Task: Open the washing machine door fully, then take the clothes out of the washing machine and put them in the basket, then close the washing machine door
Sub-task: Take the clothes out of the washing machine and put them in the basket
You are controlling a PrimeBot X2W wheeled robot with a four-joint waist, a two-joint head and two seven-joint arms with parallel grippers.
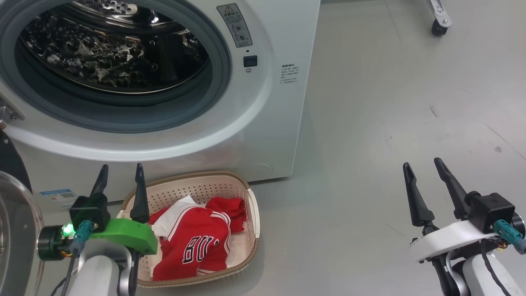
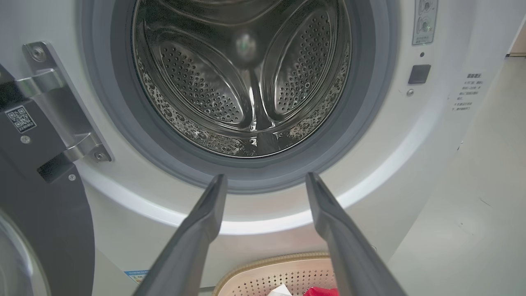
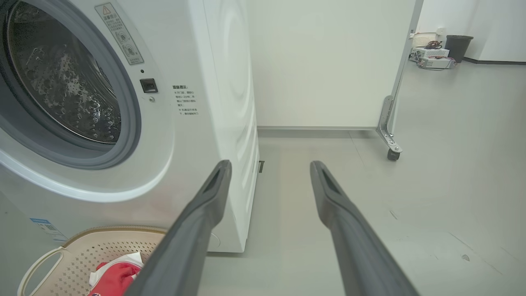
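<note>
The white washing machine (image 1: 271, 123) stands with its round opening uncovered, and no cloth shows on the bare steel drum (image 2: 246, 82). Its door (image 1: 12, 230) hangs swung out at the far left, hinge (image 2: 61, 107) visible. The cream basket (image 1: 246, 193) sits on the floor in front of the washer and holds the red-and-white clothes (image 1: 193, 242). My left gripper (image 1: 121, 174) is open, hovering over the basket's left rim with nothing between its fingers. My right gripper (image 1: 423, 166) is open over bare floor, well right of the basket.
A white partition panel on casters (image 3: 392, 152) stands behind and right of the washer. A dark bin (image 3: 458, 47) and some equipment sit far back right. Grey floor (image 1: 390, 123) stretches to the right of the machine.
</note>
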